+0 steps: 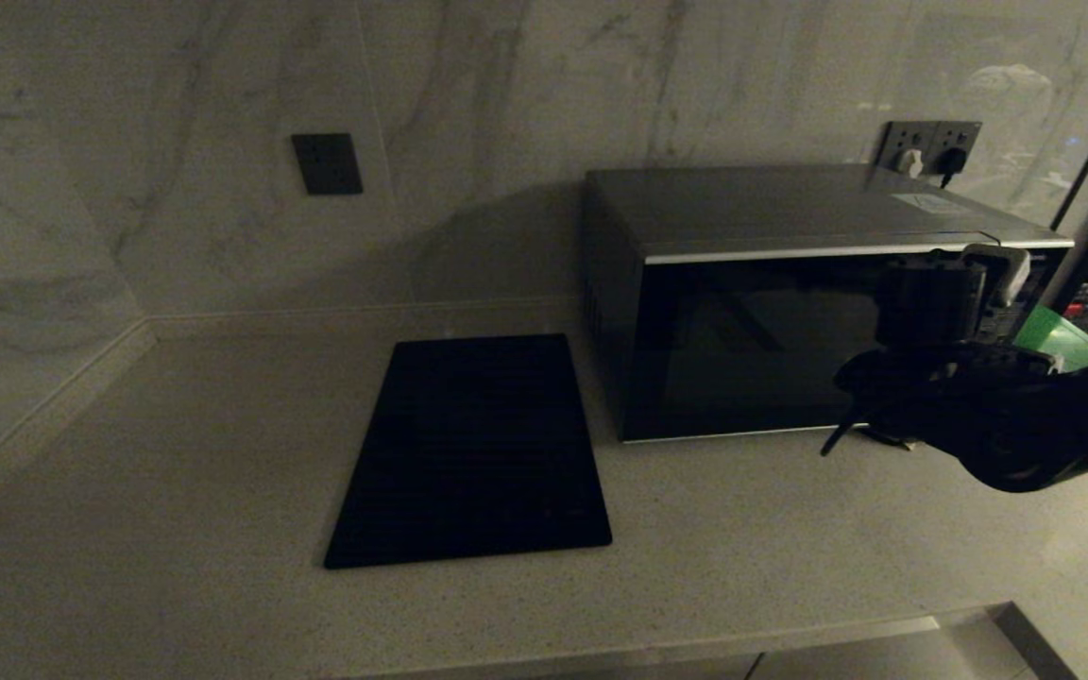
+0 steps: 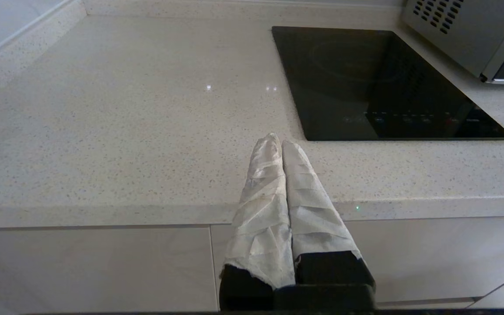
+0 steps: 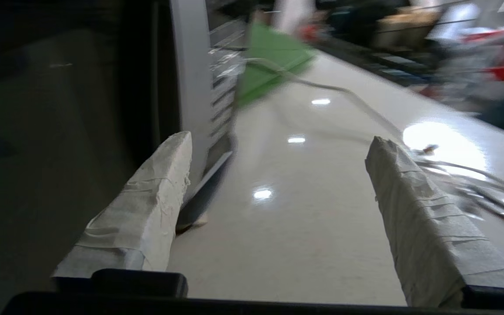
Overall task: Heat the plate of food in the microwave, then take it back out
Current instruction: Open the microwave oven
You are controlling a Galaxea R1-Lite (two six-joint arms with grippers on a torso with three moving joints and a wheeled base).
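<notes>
I am seeing the microwave (image 1: 742,312) standing on the countertop (image 1: 176,472) against the wall, with its door closed, and a black slab (image 1: 473,449) is lying just beside it on its left. I am holding the right gripper (image 3: 278,205) in front of the microwave's right end, with its taped fingers (image 3: 147,210) spread wide and gripping nothing. The left gripper (image 2: 281,146) is hanging at the counter edge, fingers pressed together, empty. A green board (image 3: 269,61) is lying behind. The plate of food I cannot find.
</notes>
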